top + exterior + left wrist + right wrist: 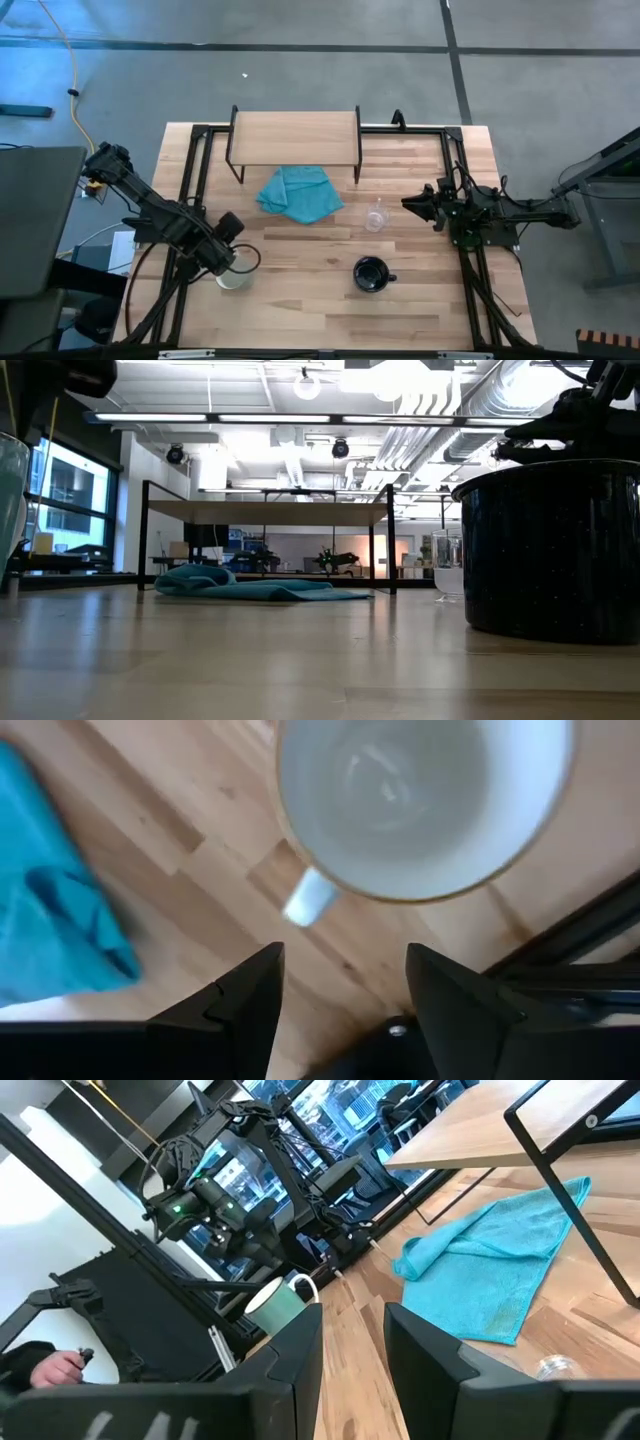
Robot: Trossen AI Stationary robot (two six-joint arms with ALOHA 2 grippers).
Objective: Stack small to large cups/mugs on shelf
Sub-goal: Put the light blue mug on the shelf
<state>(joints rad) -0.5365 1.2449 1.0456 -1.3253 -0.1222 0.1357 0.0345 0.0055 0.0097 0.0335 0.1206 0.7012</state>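
From my station, nearest the counter's (300, 300) front edge sits the black handled mug (371, 274), upright. Left of that mug, my left tool (232, 262) hovers over the pale white-green handled mug (420, 805), fingers spread, pinching nothing. Beyond the black mug stands the small clear glass cup (375, 216), and right of that cup my right tool (412, 203) waits, fingers parted and empty. Left of the glass lies a crumpled teal cloth (298, 194). Farthest back stands the low light-wood shelf (294, 137) on black legs.

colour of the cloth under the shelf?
Teal-blue crumpled cloth; clearest in the high view.
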